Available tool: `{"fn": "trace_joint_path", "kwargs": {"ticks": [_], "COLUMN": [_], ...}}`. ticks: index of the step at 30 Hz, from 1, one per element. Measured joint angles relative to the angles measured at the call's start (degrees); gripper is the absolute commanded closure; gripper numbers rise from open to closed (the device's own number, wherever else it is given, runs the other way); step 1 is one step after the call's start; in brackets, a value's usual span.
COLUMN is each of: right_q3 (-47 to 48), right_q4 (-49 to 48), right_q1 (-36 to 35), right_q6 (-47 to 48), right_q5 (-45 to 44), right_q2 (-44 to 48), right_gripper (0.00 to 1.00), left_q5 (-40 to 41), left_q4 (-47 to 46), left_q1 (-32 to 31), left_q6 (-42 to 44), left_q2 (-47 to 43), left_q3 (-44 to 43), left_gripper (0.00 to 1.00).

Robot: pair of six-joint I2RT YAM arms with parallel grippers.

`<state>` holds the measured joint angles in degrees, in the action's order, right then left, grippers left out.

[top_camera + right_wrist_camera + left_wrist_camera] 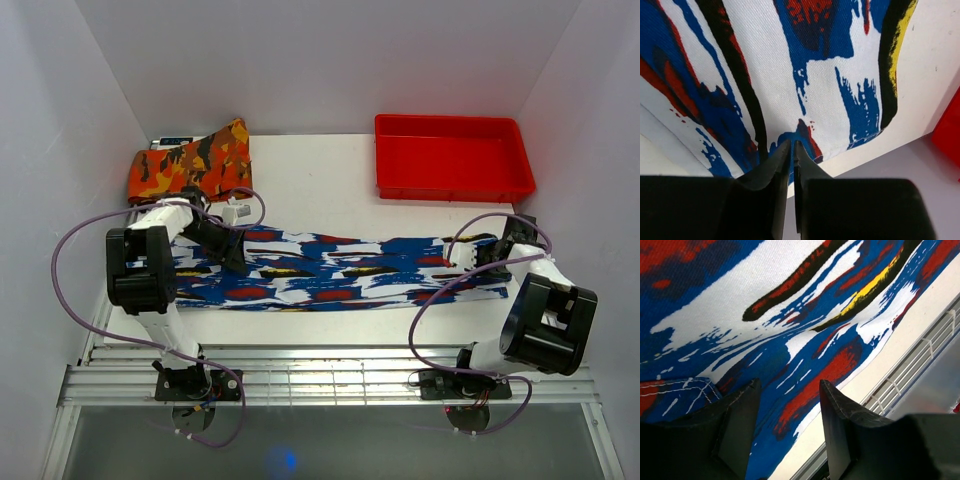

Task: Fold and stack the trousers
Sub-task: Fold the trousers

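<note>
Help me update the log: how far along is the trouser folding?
Done: the trousers lie flat in a long strip across the table. In hand: the right gripper is shut and empty above one end's edge; the left gripper is open over the other end. Left: crosswise folding and stacking, not begun.

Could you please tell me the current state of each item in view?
Blue-and-white print fabric trousers: laid out long and flat.
Orange camouflage-print cloth: folded, far left.
Red plastic tray: empty.
Left gripper: open, above the trousers.
Right gripper: shut and empty, above the trousers' edge.
</note>
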<state>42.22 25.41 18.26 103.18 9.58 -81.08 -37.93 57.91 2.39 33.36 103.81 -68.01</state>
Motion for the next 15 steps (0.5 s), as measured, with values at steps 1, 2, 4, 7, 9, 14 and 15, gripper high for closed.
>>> {"fn": "trace_joint_path", "kwargs": {"ticks": [1,2,4,7,9,14,15], "right_q3": [0.1,0.4,1.2,1.5,1.3,-0.8,-1.2], "right_q4": [0.2,0.8,1.9,2.9,3.5,3.5,3.7], "right_q1": [0.0,0.0,0.0,0.0,0.0,0.0,0.0], "right_q6": [-0.1,-0.1,-0.3,0.4,1.2,2.5,2.7], "right_q5": [0.2,0.5,1.1,1.9,2.2,2.1,2.2], "right_q2": [0.2,0.3,1.1,3.8,5.4,5.2,4.8], "right_gripper": [0.89,0.86,0.75,0.67,0.65,0.62,0.62], "left_q5": [0.1,0.1,0.1,0.1,0.4,1.4,1.6], "left_q4": [0.0,0.0,0.2,0.4,-0.1,-1.6,-1.6], "left_q1": [0.0,0.0,0.0,-0.5,-1.8,-9.0,-10.6], "left_q6": [-0.1,-0.2,0.2,1.9,3.8,11.0,12.8], "left_q2": [0.0,-0.1,-0.5,-2.4,-5.2,-15.6,-17.2], "left_q3": [-0.2,-0.3,-0.3,-0.3,0.3,3.5,4.1], "left_gripper": [0.39,0.38,0.37,0.37,0.39,0.43,0.42]}}
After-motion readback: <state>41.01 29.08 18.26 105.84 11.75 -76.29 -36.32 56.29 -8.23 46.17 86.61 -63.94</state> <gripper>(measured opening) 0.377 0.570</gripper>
